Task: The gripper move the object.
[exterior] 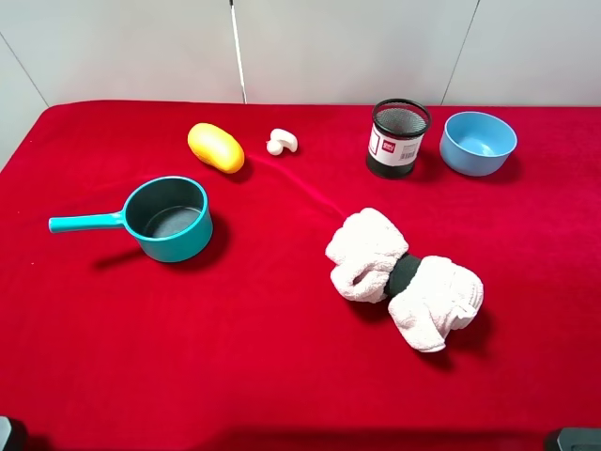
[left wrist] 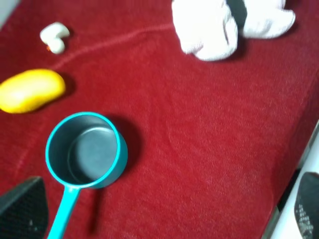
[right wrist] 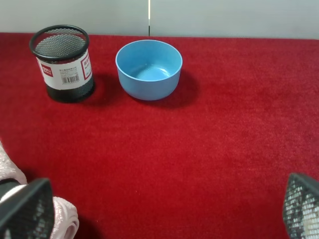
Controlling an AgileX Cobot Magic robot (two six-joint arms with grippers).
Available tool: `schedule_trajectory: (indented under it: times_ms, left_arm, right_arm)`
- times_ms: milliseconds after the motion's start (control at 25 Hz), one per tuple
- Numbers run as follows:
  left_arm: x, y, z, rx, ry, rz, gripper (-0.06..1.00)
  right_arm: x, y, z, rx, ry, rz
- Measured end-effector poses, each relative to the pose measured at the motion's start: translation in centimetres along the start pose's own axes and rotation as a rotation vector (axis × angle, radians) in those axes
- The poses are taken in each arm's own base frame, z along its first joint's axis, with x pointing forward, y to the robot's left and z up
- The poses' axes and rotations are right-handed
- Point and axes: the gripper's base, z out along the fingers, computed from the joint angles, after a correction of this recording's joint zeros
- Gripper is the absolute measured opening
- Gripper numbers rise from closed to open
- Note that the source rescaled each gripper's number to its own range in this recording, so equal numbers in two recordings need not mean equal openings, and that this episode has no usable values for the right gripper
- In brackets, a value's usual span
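The black wire-mesh pen cup (exterior: 398, 138) with a white-and-red label stands upright at the back right of the red table, next to the light blue bowl. It also shows in the right wrist view (right wrist: 62, 63), far ahead of my right gripper (right wrist: 163, 209). The right gripper is open and empty, with its fingertips (right wrist: 25, 208) at the frame's edges. My left gripper (left wrist: 164, 211) is open and empty over the red cloth near the teal saucepan; the cup is out of its view.
A light blue bowl (exterior: 478, 142) stands right of the cup. A teal saucepan (exterior: 169, 218) sits at the left, with a yellow mango-like fruit (exterior: 216, 147) and a small white object (exterior: 282, 142) behind it. A rolled white towel with a black band (exterior: 405, 278) lies centre right.
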Motion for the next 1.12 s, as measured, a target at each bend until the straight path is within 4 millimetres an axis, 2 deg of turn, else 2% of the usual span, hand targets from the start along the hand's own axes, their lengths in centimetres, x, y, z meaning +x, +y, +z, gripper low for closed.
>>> schedule_trajectory:
  times_ms: [280, 400, 720, 920, 1120]
  left_arm:
    - [2.7, -0.7, -0.5, -0.019, -0.018, -0.015, 1.00]
    - [4.2, -0.8, -0.5, -0.056, -0.016, -0.123, 1.00]
    - [8.6, -1.1, -0.8, -0.269, -0.052, -0.568, 1.00]
    - [10.3, -1.9, -1.2, -0.381, -0.087, -0.664, 1.00]
    - [11.0, -2.2, -1.3, -0.459, -0.084, -0.672, 1.00]
  right_arm:
    - [0.0, 0.0, 0.0, 0.000, 0.000, 0.000]
    - [0.0, 0.0, 0.0, 0.000, 0.000, 0.000]
    - [0.0, 0.0, 0.0, 0.000, 0.000, 0.000]
    - [0.0, 0.0, 0.0, 0.000, 0.000, 0.000]
    - [0.0, 0.0, 0.0, 0.000, 0.000, 0.000]
